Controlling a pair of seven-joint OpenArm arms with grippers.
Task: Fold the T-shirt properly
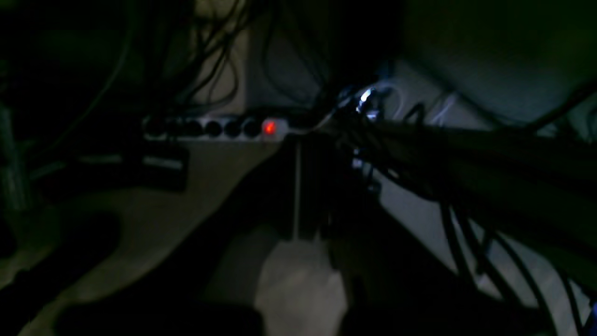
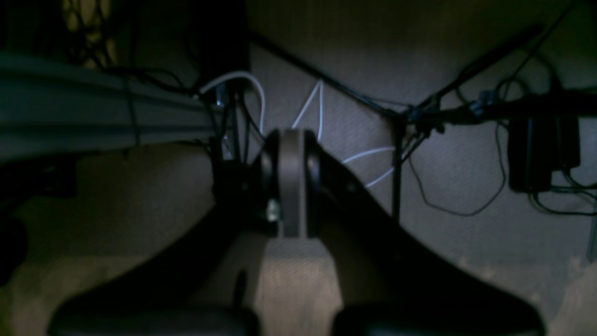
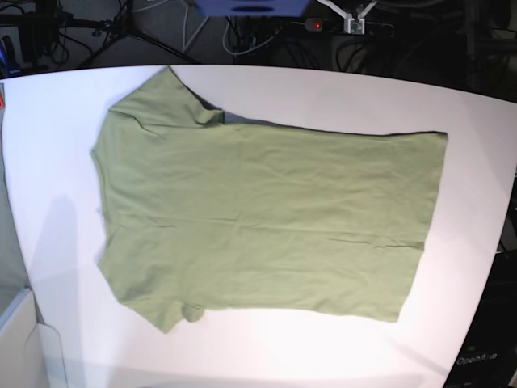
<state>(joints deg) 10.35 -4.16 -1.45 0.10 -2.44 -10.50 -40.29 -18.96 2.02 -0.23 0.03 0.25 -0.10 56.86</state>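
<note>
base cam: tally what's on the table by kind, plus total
T-shirt, olive green, spread flat on the white table: 1
Other objects on the table: 0
Total: 1

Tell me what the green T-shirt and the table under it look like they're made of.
T-shirt: soft matte knit cloth, probably cotton; it lies limp with fine wrinkles and no sheen. Table: smooth, hard white surface, perhaps laminate; it shows glare and soft shadows.
</note>
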